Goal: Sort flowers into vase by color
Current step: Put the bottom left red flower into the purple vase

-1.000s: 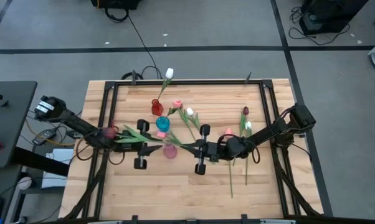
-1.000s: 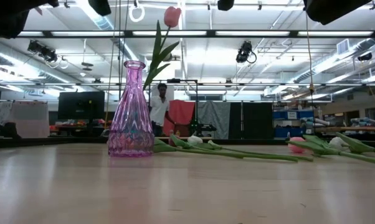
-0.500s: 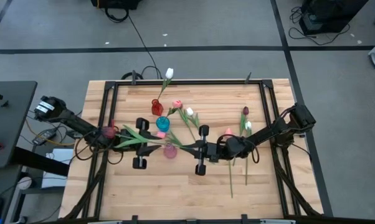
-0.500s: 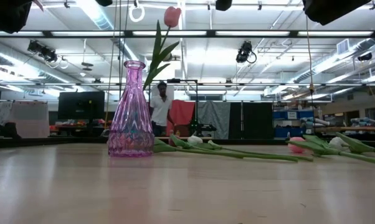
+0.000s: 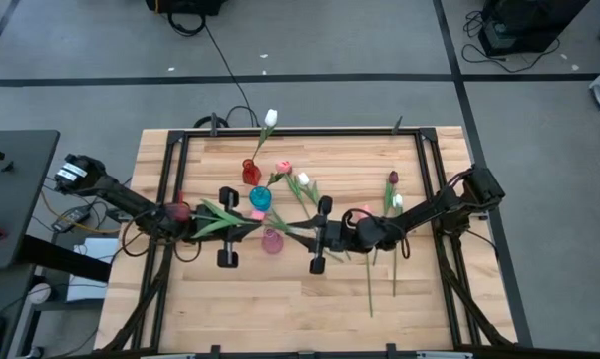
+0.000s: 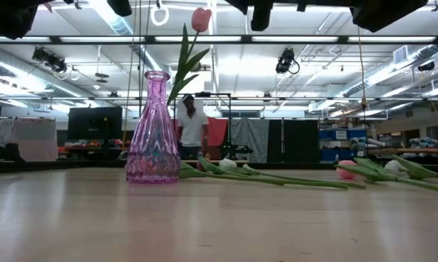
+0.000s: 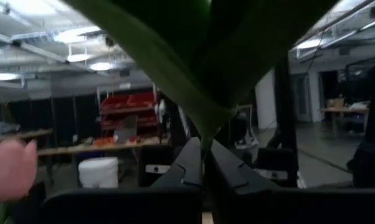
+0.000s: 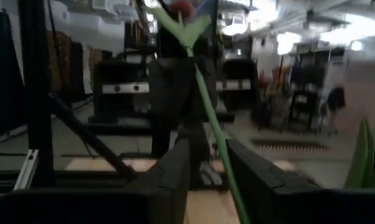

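Observation:
A dark red tulip [image 5: 180, 211] hangs about level above the table between my two arms. Its green stem [image 5: 275, 228] passes over the pink vase [image 5: 271, 241]. My left gripper [image 7: 203, 163] is shut on that stem, with the bud [image 7: 7, 169] back beside its wrist. My right gripper [image 8: 209, 163] is open, a finger on either side of the stem's far end [image 8: 217, 140]. The blue vase [image 5: 260, 199] and red vase [image 5: 250, 173] stand farther back. In the low view a pink tulip [image 6: 201, 18] rises behind the pink vase [image 6: 152, 131]. My left gripper pinches the stem just under the base of a broad leaf [image 7: 204, 143] between its two fingers. The fingers come about level from the table's left, and the stem runs nearly along them. The tulip is lifted clear, roughly level, its bud toward the left arm.
Loose tulips lie on the wood: a white one [image 5: 302, 180] behind the grippers, a maroon one [image 5: 392, 178] and a white one [image 5: 398, 201] at the right, their stems [image 5: 371, 294] reaching toward the near edge. A black frame [image 5: 170, 179] borders the table.
My right gripper has rolled a little about its own axis and shows lower at the top of the low view. The held tulip stays level over the pink vase.

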